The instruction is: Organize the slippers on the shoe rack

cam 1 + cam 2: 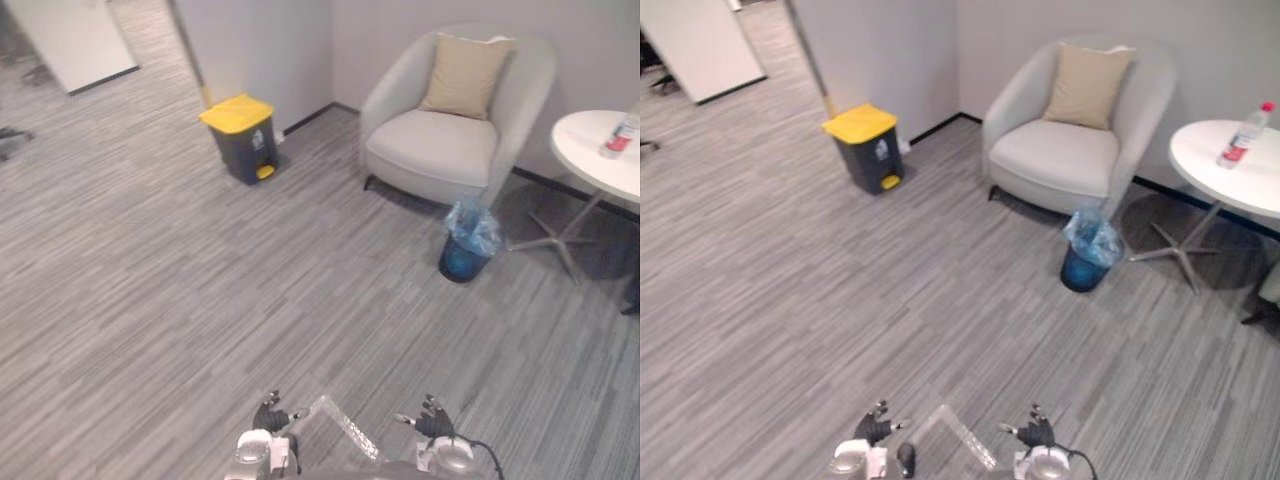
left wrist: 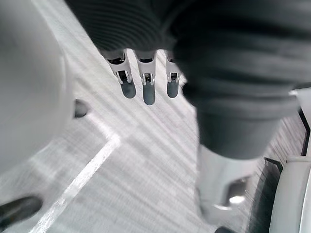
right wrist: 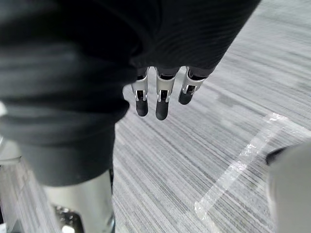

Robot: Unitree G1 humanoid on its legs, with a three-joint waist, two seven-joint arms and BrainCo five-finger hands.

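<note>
Hanging low over the grey carpet (image 1: 150,280), left hand (image 1: 270,414) and right hand (image 1: 431,420) both had fingers straight, holding nothing. What looked like a clear tape strip (image 1: 345,426) lay between them. Ahead stood a yellow-lidded bin (image 1: 242,135), armchair (image 1: 440,145), blue-bagged basket (image 1: 466,245), and round table (image 1: 590,150) carrying a bottle (image 1: 1237,145)

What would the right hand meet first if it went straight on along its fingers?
Probably the carpet: the right hand hangs open, fingers aimed down at it, nothing between; a tape strip lies nearby.
</note>
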